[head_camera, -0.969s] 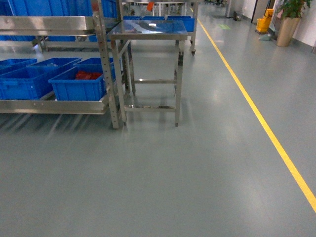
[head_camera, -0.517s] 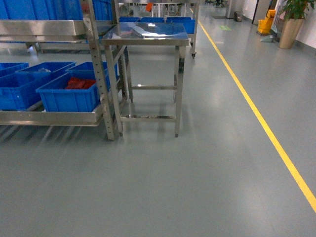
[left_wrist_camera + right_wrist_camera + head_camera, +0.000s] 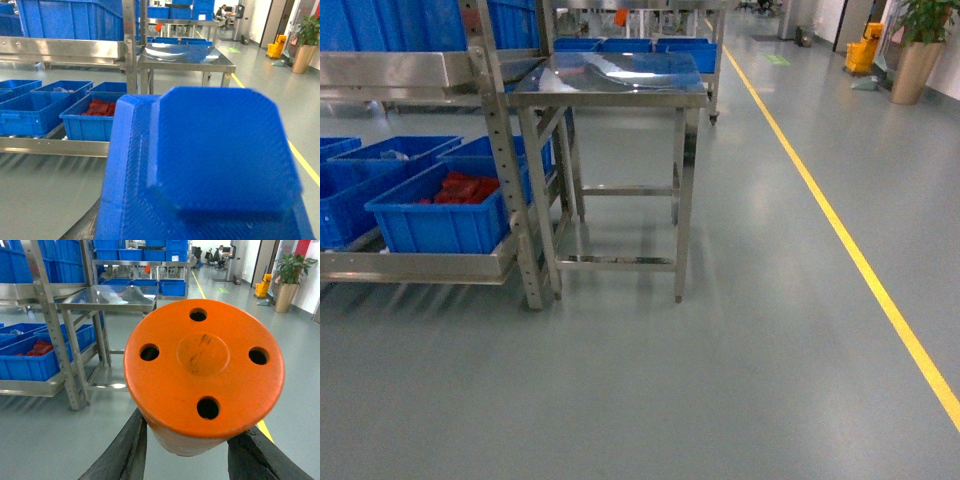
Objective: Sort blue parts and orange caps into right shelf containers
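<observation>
A big blue part [image 3: 215,160] fills most of the left wrist view. My left gripper [image 3: 200,225] is shut on it, and only a dark finger edge [image 3: 86,225] shows at the lower left. An orange cap [image 3: 204,370] with several holes sits between the two dark fingers [image 3: 125,450] of my right gripper [image 3: 190,447], which is shut on it. The steel shelf [image 3: 492,130] stands at the left of the head view. Blue shelf containers sit on its low tier; the nearest container [image 3: 440,225] holds red pieces. Neither gripper shows in the head view.
A steel table [image 3: 605,85] stands right of the shelf post, with more blue bins [image 3: 620,45] behind it. A yellow floor line [image 3: 860,260] runs along the right. A potted plant [image 3: 920,50] and a yellow mop bucket [image 3: 865,48] stand far right.
The head view has advanced: the shelf, its bins and the table look nearer and have slid left and down in the frame.
</observation>
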